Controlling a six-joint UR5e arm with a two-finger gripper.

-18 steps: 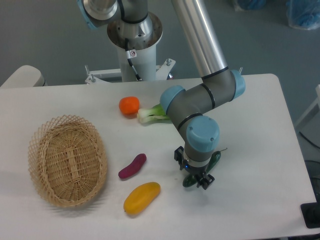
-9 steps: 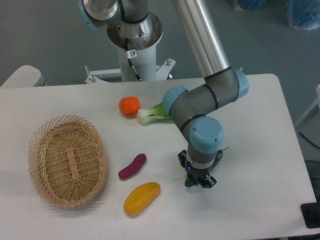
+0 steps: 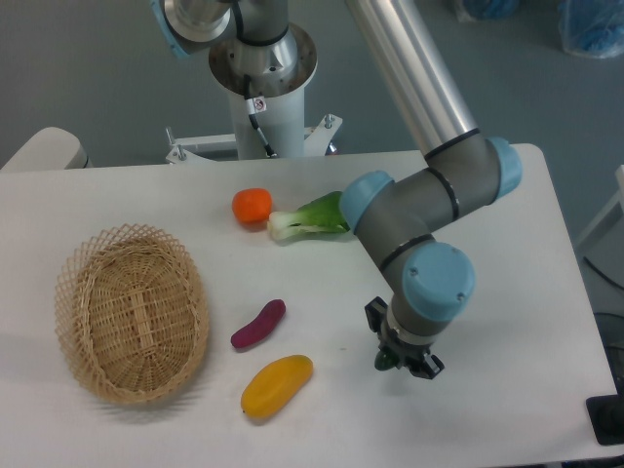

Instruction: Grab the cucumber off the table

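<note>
toward the table's (image 3: 507,292) near right, the end effector (image 3: 402,357) is closed around the cucumber (image 3: 386,360), only a dark green tip showing. farther back, a bok choy (image 3: 310,216) lies near the far edge.

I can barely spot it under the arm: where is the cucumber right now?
The cucumber is almost hidden at the hand, low and right of centre in the camera view, to the right of the yellow vegetable; only a dark green tip shows.
</note>
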